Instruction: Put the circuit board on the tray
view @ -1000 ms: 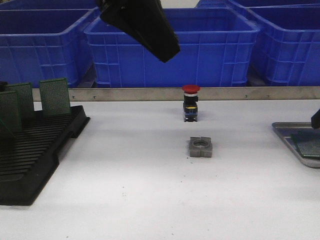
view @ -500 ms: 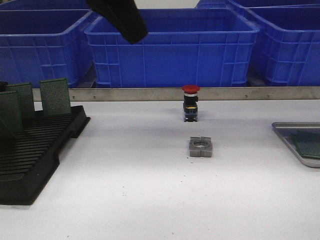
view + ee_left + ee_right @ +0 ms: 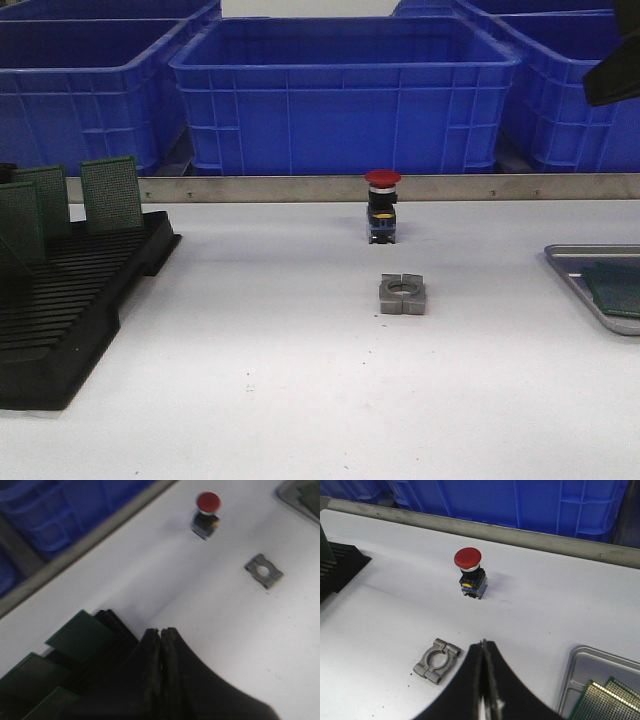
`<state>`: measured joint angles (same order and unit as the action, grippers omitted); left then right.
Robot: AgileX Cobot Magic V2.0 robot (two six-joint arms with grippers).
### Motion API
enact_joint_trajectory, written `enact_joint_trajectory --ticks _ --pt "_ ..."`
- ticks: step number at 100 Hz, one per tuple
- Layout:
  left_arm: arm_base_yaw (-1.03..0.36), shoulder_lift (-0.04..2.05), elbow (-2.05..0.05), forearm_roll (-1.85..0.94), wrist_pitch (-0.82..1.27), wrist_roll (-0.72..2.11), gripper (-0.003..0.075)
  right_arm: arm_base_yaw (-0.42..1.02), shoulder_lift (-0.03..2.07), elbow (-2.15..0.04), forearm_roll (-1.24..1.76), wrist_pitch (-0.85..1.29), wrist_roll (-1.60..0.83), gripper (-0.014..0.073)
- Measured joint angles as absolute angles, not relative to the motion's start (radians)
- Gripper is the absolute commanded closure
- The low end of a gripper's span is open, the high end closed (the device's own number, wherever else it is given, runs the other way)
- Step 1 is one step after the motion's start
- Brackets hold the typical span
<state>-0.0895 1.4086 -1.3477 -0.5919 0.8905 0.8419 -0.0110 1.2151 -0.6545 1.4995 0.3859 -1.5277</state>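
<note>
The left gripper (image 3: pixel 161 632) is clenched on nothing, above the black slotted plastic rack (image 3: pixel 60 310) of green perforated boards (image 3: pixel 110 193). The right gripper (image 3: pixel 484 647) is likewise pressed closed and empty, beside the shallow grey metal tray (image 3: pixel 580 667), where a green perforated circuit board (image 3: pixel 607 700) lies flat.

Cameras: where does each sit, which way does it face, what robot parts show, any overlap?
Front: faces forward over the table; black rack, blue bins; dark arm part at upper right.
Left wrist: above rack; shut left gripper.
Right wrist: near tray holding circuit boards; shut right gripper.
All share red button, metal clamp.
</note>
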Motion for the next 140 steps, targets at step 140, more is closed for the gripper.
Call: enact_joint_trajectory --ticks 140 --pt "-0.089 0.135 -0.248 -0.739 0.241 0.826 0.0737 0.162 0.179 -0.135 1.539 0.098 -1.584 0.0652"
